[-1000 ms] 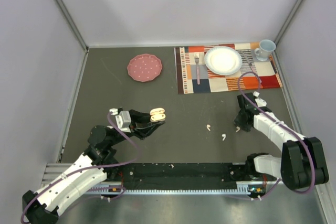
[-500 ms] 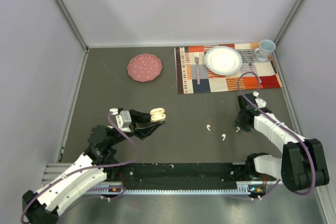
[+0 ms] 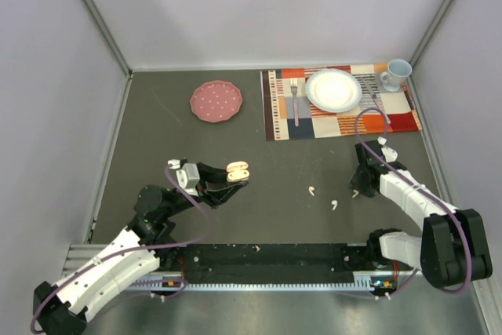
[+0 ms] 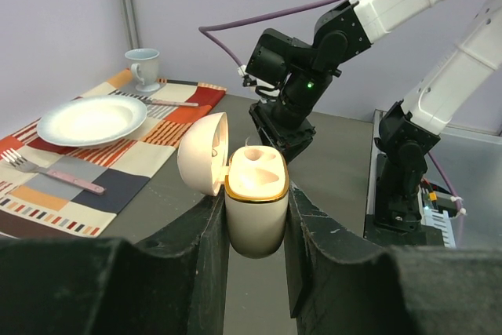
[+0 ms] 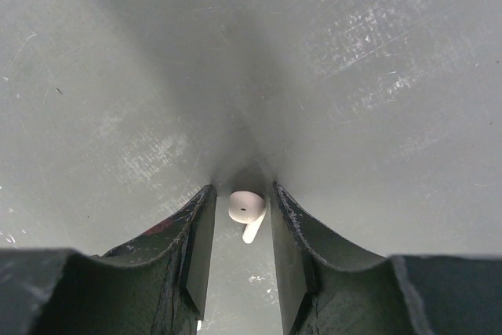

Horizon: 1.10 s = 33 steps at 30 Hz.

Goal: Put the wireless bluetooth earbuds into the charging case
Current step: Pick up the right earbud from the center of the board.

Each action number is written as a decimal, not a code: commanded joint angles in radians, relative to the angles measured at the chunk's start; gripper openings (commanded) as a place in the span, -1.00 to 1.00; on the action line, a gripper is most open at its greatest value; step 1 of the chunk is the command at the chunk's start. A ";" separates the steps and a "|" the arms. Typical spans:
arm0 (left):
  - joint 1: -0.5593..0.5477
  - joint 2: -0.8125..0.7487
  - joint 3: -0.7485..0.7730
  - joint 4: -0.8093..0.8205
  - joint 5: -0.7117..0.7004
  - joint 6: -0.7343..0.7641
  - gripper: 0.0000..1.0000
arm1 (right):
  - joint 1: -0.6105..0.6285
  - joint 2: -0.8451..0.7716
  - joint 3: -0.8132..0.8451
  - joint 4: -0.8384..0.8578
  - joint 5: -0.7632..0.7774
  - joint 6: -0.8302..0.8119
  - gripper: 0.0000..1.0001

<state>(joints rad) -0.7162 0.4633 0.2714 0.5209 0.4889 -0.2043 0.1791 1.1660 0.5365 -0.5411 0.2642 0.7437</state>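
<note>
Earbud (image 5: pixel 246 209) sits between the right end effector's (image 5: pixel 241 194) jaws, grip unclear: the pickup step. Opposite, the left end effector (image 4: pixel 256 202) clamps the open case (image 4: pixel 255 221). Next: lift, carry, seat it.

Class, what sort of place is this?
Probably a robotics lab test cell: left arm and right arm bolted to a dark table, plain panel walls boxing it in, a staged placemat with plate.

A dark grey table (image 3: pixel 274 162) is seen. A pink plate (image 3: pixel 216 102) is set on it near the back. A bright checked mat (image 3: pixel 337 125) is spread to the right of the pink plate. One white earbud (image 3: pixel 311 191) is left on the bare table nearer the front, and a second earbud (image 3: pixel 335 205) is left near it.
</note>
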 commanded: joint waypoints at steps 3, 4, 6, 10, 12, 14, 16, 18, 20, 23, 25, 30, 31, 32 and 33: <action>-0.003 0.011 0.005 0.044 0.005 -0.007 -1.00 | -0.010 0.003 -0.010 -0.022 -0.014 -0.013 -0.31; -0.003 0.011 0.005 0.044 0.005 -0.009 -1.00 | -0.010 0.001 -0.010 -0.022 -0.013 -0.014 -0.31; -0.003 0.009 0.003 0.045 0.005 -0.009 -1.00 | -0.012 0.001 -0.013 -0.022 -0.010 -0.014 -0.31; -0.002 0.012 0.002 0.048 0.007 -0.014 -1.00 | -0.010 0.003 -0.012 -0.022 -0.011 -0.010 -0.36; -0.003 0.014 0.002 0.047 0.008 -0.014 -1.00 | -0.010 0.000 -0.013 -0.022 -0.010 -0.007 -0.37; -0.003 0.012 0.003 0.048 0.010 -0.014 -1.00 | -0.010 -0.002 -0.013 -0.022 -0.011 -0.004 -0.37; -0.003 0.012 0.003 0.047 0.010 -0.014 -1.00 | -0.010 -0.005 -0.015 -0.022 -0.013 -0.006 -0.38; -0.003 0.014 0.003 0.048 0.010 -0.015 -1.00 | -0.012 -0.006 -0.015 -0.022 -0.013 -0.009 -0.39; -0.002 0.015 0.003 0.048 0.011 -0.015 -1.00 | -0.010 -0.008 -0.017 -0.022 -0.014 -0.012 -0.40; -0.003 0.017 0.003 0.048 0.010 -0.017 -1.00 | -0.009 -0.014 -0.020 -0.020 -0.017 -0.007 -0.40; -0.003 0.017 0.003 0.050 0.011 -0.018 -1.00 | -0.010 -0.015 -0.021 -0.019 -0.014 -0.007 -0.45; -0.003 0.021 0.005 0.053 0.014 -0.020 -1.00 | -0.010 -0.017 -0.021 -0.020 -0.013 -0.003 -0.50; -0.003 0.021 0.005 0.053 0.014 -0.020 -1.00 | -0.012 -0.019 -0.021 -0.022 -0.014 -0.003 -0.51; -0.003 0.021 0.005 0.053 0.014 -0.018 -1.00 | -0.012 -0.019 -0.021 -0.020 -0.014 -0.003 -0.52; -0.003 0.023 0.005 0.051 0.016 -0.020 -1.00 | -0.010 -0.020 -0.023 -0.022 -0.014 -0.003 -0.53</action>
<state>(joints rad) -0.7162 0.4820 0.2714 0.5217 0.4927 -0.2115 0.1780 1.1595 0.5312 -0.5461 0.2691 0.7334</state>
